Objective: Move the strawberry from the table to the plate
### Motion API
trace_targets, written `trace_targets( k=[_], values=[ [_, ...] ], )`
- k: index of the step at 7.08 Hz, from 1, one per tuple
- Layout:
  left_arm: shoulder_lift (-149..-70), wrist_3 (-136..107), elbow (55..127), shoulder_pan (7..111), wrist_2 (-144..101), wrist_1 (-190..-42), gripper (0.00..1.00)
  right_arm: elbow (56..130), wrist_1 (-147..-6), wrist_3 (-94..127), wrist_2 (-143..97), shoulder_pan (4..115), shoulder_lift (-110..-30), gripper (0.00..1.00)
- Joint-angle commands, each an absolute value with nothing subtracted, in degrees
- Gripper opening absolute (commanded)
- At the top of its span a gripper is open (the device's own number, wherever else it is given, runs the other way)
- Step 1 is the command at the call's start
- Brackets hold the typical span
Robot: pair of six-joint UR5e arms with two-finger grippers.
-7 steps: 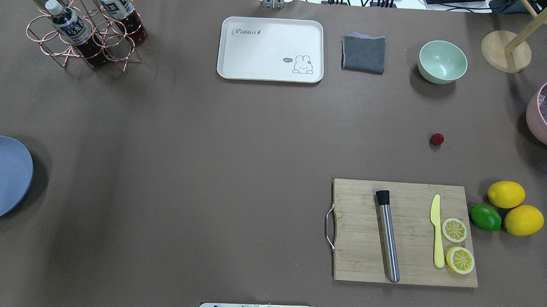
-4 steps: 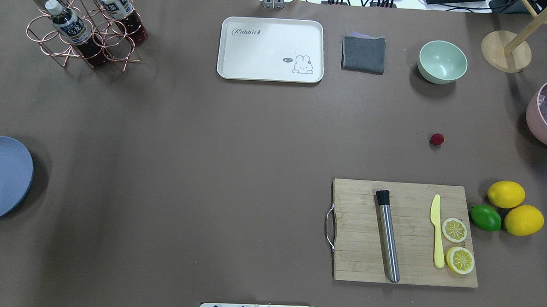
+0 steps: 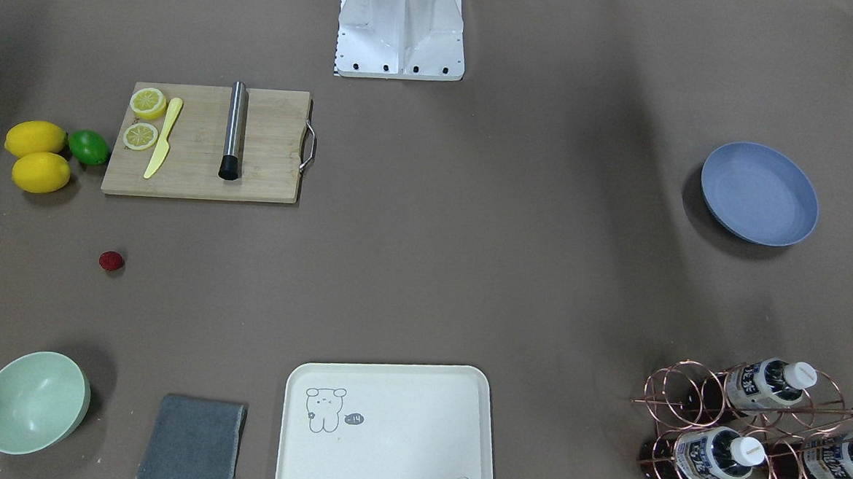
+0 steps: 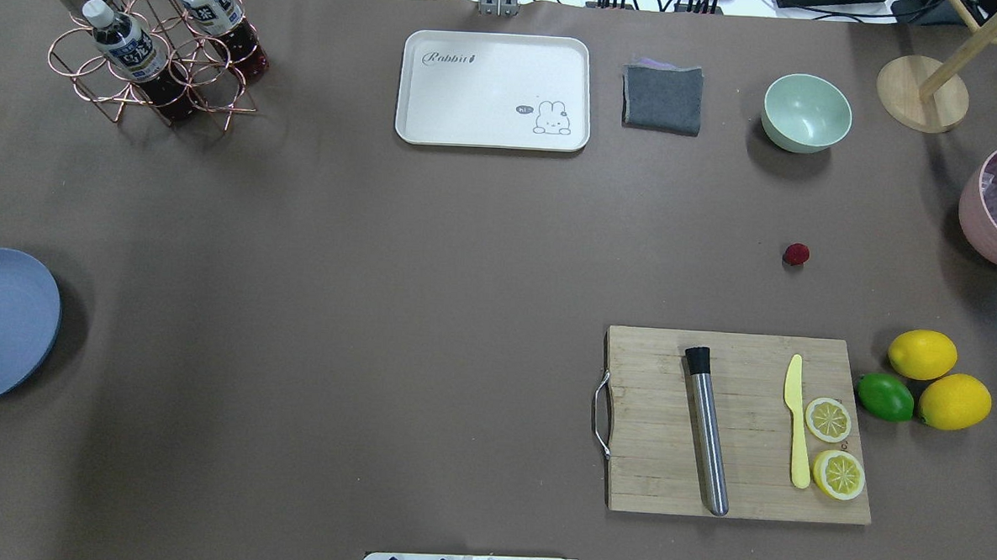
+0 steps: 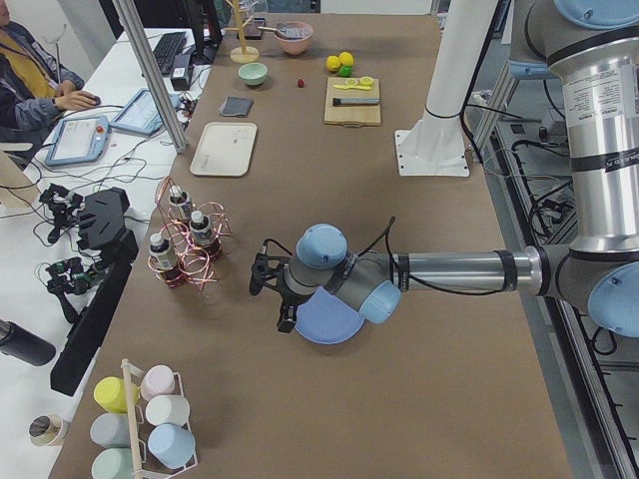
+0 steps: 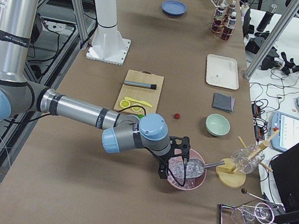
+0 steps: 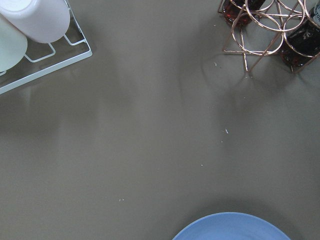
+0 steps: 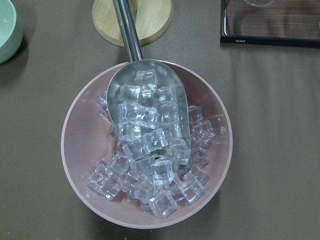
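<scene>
Strawberry [image 4: 796, 254] on table [image 4: 465, 270] — roundish, long axis unclear.

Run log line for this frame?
small dark-red strawberry: on brown cloth table, untouched | round blue plate: empty | left gripper: near plate | right gripper: over pink ice bowl

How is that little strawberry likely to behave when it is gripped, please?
The strawberry is small and roundish, so it will probably roll if nudged. It sits alone on the flat table, so little would stop it. Probably light, too.
</scene>
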State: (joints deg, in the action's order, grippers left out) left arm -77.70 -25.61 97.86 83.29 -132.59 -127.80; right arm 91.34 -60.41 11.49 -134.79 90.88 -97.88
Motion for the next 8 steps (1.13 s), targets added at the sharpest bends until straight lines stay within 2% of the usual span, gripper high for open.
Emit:
trace_targets(
  k=[1,8],
  values=[
    [-76.82,-25.66,97.03,81.49,-132.54,-127.97,0.97,91.23,-60.47,11.43,-135.26,90.70,-98.00,1.00],
    [-77.87,-25.40,88.34,71.28,-132.10,-129.02,0.97,91.06,-60.47,11.51,-137.18,89.39,-98.17,1.00]
  ],
)
